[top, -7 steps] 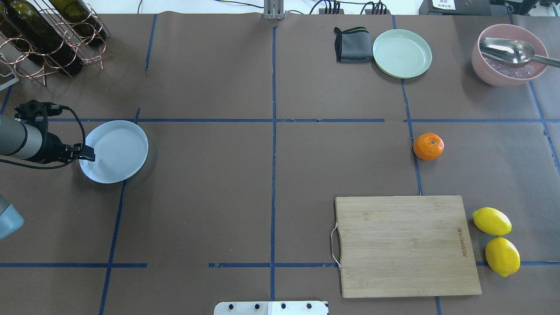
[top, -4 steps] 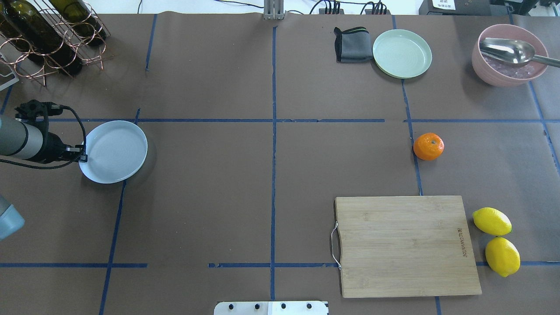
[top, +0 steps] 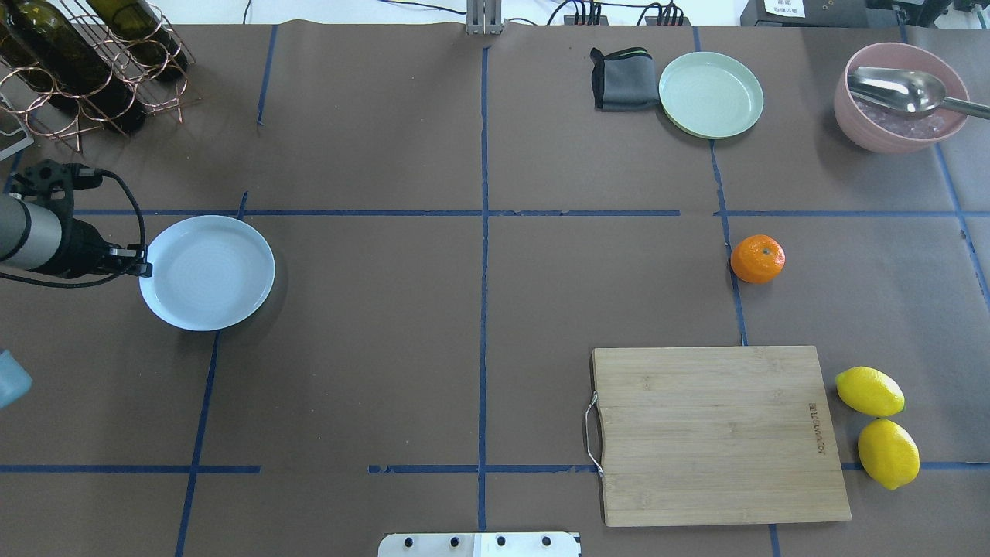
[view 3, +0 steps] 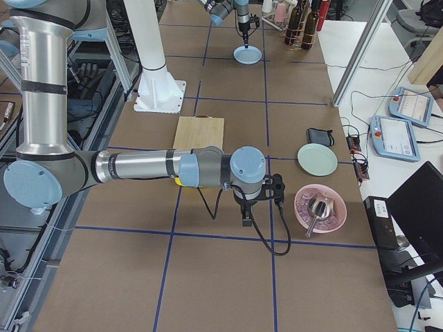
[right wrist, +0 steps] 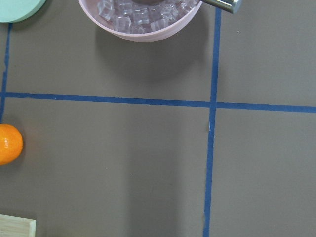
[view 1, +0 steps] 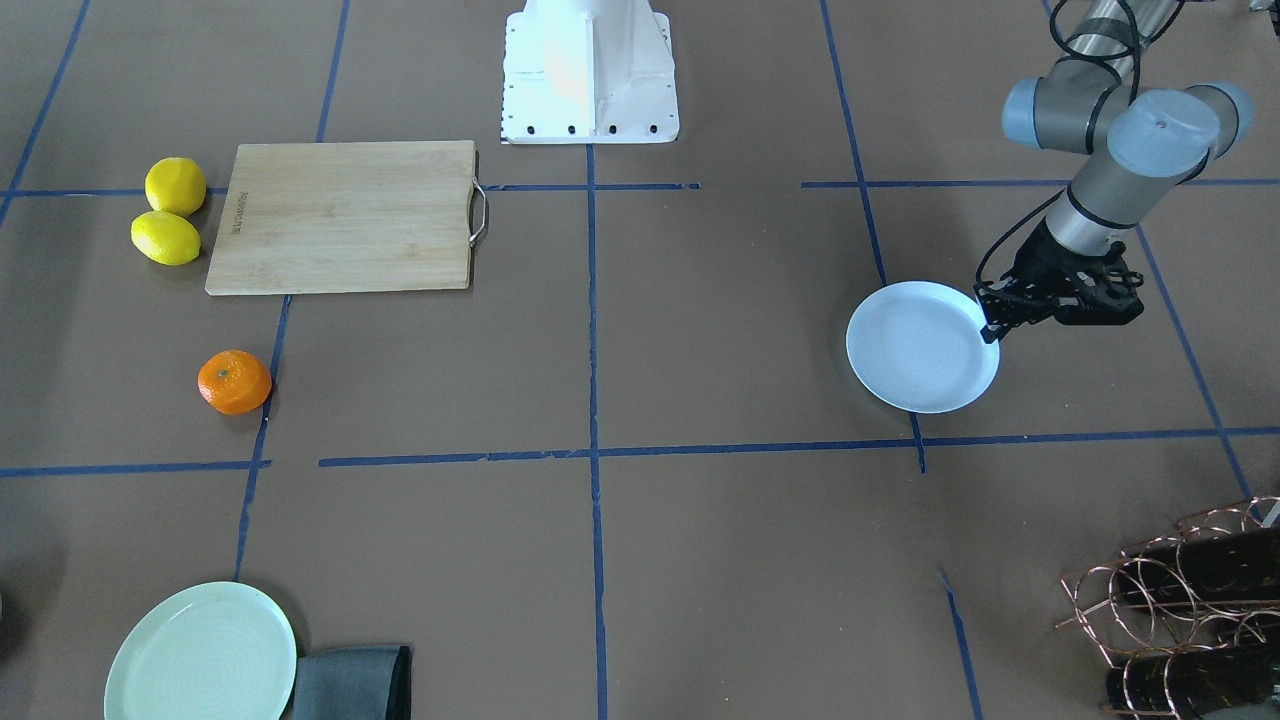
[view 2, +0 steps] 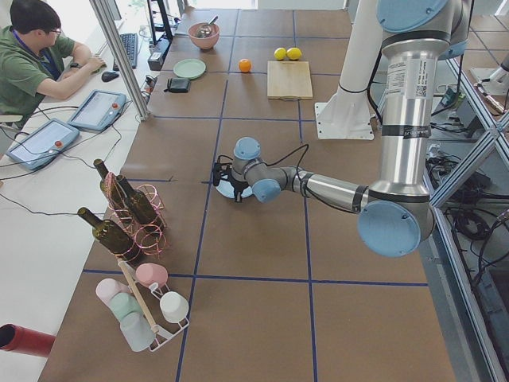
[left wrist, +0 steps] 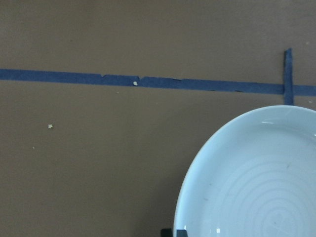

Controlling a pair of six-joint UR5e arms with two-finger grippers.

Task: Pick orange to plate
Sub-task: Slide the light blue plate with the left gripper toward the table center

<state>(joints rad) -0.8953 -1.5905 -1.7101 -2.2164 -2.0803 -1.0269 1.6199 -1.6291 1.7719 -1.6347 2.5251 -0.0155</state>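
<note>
The orange (top: 758, 259) sits on the brown table right of centre, with nothing touching it; it also shows as the orange (view 1: 234, 382) and at the left edge of the right wrist view as the orange (right wrist: 9, 144). At the far left is the pale bluish-white plate (top: 206, 273), bare, also the plate (view 1: 920, 347) and the plate (left wrist: 256, 182). My left gripper (top: 145, 270) is at the plate's left rim and holds it. My right gripper (view 3: 243, 220) shows only in the exterior right view, above the table near the pink bowl; it is open.
A bamboo cutting board (top: 719, 433) lies near the front right with two lemons (top: 870, 391) beside it. At the back right are a pale green plate (top: 711, 94), a grey cloth (top: 621, 79) and a pink bowl (top: 901, 97) of ice with a spoon. A wine rack (top: 85, 62) fills the back left corner.
The plate has been lifted a little at its left rim. My left arm has closed its gripper on the plate's left rim.
</note>
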